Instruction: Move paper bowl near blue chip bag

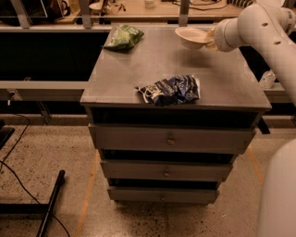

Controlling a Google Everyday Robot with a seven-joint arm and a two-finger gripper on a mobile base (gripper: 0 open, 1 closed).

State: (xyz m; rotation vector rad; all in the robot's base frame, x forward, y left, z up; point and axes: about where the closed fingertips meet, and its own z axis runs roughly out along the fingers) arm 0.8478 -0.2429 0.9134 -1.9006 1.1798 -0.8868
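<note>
The paper bowl (191, 36) is white and shallow; it hangs tilted a little above the far right part of the grey cabinet top (152, 65). My gripper (210, 40) is at the bowl's right rim, shut on it, at the end of the white arm that comes in from the right. The blue chip bag (171, 90) lies wrinkled near the front edge of the top, towards the middle, well in front of the bowl.
A green snack bag (123, 37) lies at the far left corner of the top. The cabinet has three drawers (170, 140) below. A wooden bench (138, 9) with clutter runs behind. Black cables and a stand leg (51, 203) lie on the floor at left.
</note>
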